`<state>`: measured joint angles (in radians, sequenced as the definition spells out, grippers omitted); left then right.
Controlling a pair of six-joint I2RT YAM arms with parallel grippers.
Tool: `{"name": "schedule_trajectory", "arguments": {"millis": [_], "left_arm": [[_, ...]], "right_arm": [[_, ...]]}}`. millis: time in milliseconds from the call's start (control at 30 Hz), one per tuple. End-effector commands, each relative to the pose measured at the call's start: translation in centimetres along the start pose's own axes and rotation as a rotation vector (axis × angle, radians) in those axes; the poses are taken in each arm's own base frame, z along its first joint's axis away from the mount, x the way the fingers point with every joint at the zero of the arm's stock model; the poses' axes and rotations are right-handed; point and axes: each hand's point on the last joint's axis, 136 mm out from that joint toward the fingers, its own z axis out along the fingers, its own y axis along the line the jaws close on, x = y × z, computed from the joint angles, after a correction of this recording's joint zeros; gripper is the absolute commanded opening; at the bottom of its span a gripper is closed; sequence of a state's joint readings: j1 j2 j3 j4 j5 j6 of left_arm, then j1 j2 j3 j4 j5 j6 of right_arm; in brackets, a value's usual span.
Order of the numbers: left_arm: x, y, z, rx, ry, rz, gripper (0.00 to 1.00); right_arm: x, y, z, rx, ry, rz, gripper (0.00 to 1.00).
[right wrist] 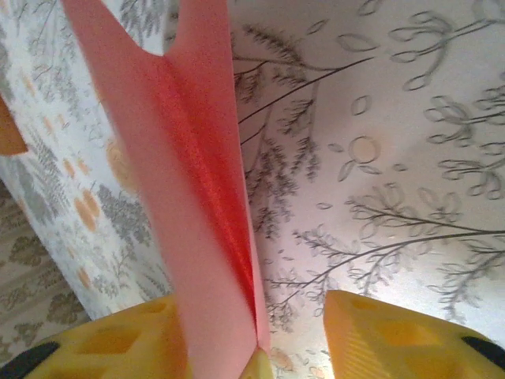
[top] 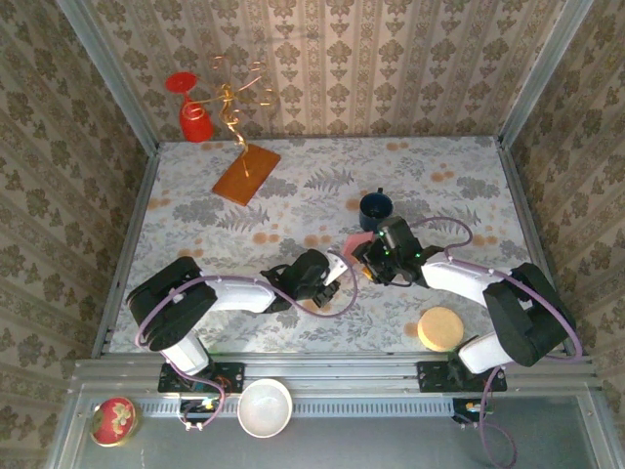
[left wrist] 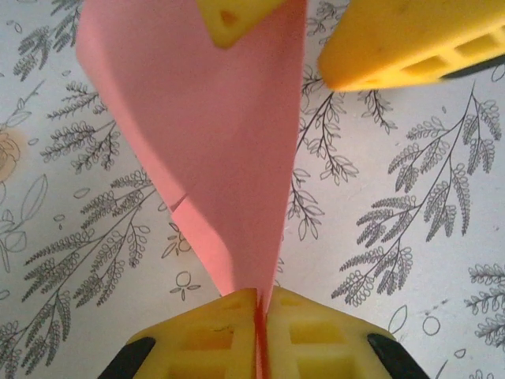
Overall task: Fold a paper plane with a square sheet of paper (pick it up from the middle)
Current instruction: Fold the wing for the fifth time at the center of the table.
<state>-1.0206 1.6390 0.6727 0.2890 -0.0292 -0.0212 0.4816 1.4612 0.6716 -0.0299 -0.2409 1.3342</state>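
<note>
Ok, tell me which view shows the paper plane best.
Left wrist: the paper plane narrows down to the left fingers pinching its narrow end. Right wrist catches its crease, close and cropped. Top external gives a small pink scrap of it.

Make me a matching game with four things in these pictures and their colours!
Things:
1. paper
2. mug
3. bowl
4. board

Colours:
A. white
B. orange-brown
C. pink
D. dark blue

Right pairs: 1-C, 2-D, 3-A, 4-B
</note>
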Motion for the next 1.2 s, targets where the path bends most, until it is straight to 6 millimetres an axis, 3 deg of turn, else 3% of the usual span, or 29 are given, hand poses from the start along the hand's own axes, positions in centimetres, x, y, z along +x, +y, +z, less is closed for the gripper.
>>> {"name": "schedule_trajectory", "arguments": {"millis": [0, 300, 900, 1167], "left_arm": [[0.3, -0.5, 0.0, 0.022, -0.005, 0.030, 0.11], [0.8, -0.3, -0.4, 0.012, 0.017, 0.073, 0.11], [0.8, 0.1, -0.5, -0.015, 0.033, 0.134, 0.17], [-0.6, -0.8, 0.5, 0.034, -0.001, 0.117, 0.23]], "right_arm": [[-0.1, 0.0, -0.4, 0.047, 0.023, -0.054, 0.55], [0.5, 0.3, 0.3, 0.105, 0.103, -0.119, 0.57], [1.5, -0.8, 0.6, 0.127, 0.159, -0.087, 0.22], [1.5, -0.7, 0.6, 0.114, 0.155, -0.079, 0.18]]}}
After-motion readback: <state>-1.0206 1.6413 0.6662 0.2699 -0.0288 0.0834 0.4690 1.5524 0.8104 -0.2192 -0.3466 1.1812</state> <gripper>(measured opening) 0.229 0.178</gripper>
